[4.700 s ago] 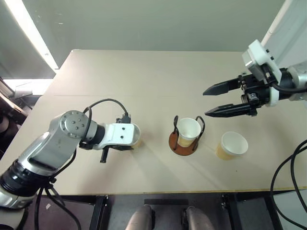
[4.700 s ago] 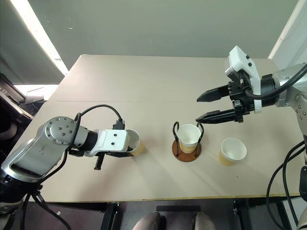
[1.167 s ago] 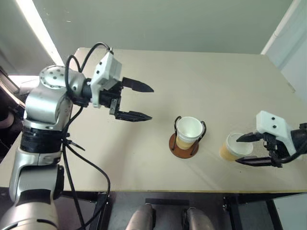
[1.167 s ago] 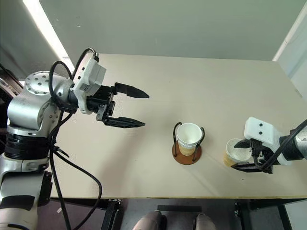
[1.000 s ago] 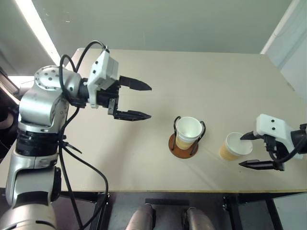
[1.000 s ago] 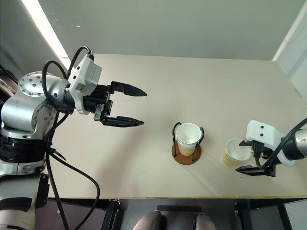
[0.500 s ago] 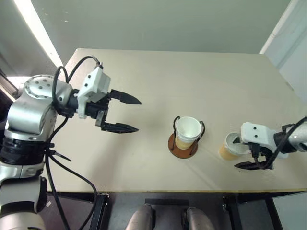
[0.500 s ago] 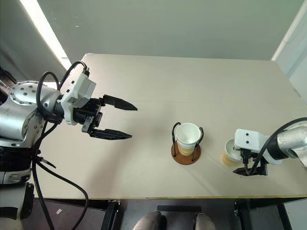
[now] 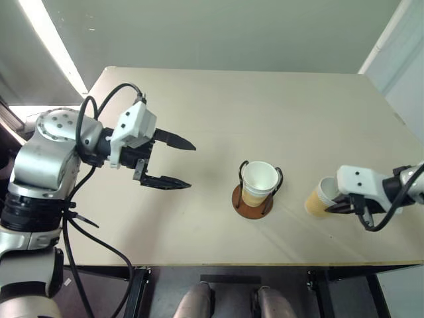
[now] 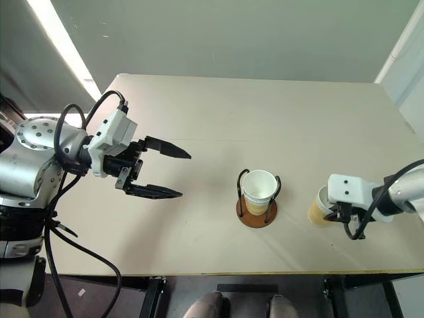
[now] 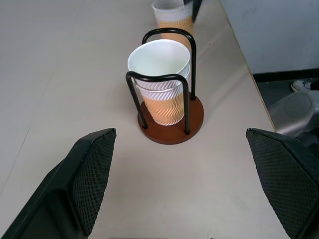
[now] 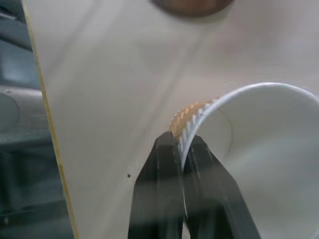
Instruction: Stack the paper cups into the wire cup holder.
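From my head, my right gripper point(image 9: 333, 207) pinches the wall of a tilted paper cup point(image 9: 318, 198) near the table's point(image 9: 218, 99) front right edge. My left wrist view shows my left gripper point(image 11: 192, 179) wide open, facing the wire holder point(image 11: 169, 112) with stacked cups point(image 11: 160, 79). My right wrist view shows my fingers point(image 12: 164, 164) closed on the cup's rim.

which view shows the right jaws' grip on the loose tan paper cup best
The right wrist view: both black fingers pinch the tan paper cup by its rim wall. The eye views show it tilted behind the gripper; the left wrist view shows its top.
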Motion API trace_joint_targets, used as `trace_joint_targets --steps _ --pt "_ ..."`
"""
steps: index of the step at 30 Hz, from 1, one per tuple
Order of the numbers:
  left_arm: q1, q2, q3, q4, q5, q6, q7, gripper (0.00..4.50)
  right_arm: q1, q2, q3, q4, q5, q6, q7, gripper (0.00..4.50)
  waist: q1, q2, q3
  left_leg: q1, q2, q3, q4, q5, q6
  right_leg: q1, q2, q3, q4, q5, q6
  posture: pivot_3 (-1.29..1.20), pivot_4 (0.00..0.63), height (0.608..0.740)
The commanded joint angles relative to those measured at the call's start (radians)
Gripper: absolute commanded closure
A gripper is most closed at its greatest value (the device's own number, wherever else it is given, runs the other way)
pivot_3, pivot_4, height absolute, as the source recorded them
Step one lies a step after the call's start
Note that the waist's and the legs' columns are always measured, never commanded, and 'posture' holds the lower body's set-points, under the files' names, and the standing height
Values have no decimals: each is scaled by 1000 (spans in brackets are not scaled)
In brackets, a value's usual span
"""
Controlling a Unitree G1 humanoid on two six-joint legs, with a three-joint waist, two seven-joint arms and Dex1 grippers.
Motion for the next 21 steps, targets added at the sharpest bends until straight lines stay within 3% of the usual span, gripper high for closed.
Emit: trace_joint_targets --steps 1,6,10,16,21 --pt "6 16 22 -36 -19 0 -4 0 -189 -15 -42 -7 51 40 45 4442 -4 0 0 0 0 0 0 0 0 0 0 0 0 0 0 0 150 740" --pt "2 4 6 -36 -25 0 -12 0 -579 84 87 -19 92 170 117 4442 -13 1 0 0 0 0 -1 0 0 -1 1 0 0 -1 -1 0 150 740" --pt "-16 -9 -11 -14 -15 -11 -19 0 -760 185 199 -26 82 239 159 4442 -15 0 0 -1 0 -1 -1 0 0 -2 1 -1 0 -1 -2 0 150 740" --pt "-24 -25 -22 -7 -7 -19 -18 0 -812 288 282 -38 61 271 147 4442 -14 0 0 -2 0 -3 -1 0 0 -2 0 -2 -1 -2 -3 0 150 740" --pt "-15 -26 -17 -22 -12 -9 -13 0 -776 304 316 -17 17 217 154 4442 -14 0 0 -2 0 -3 -1 0 0 -3 0 -2 0 -3 -4 0 150 740"
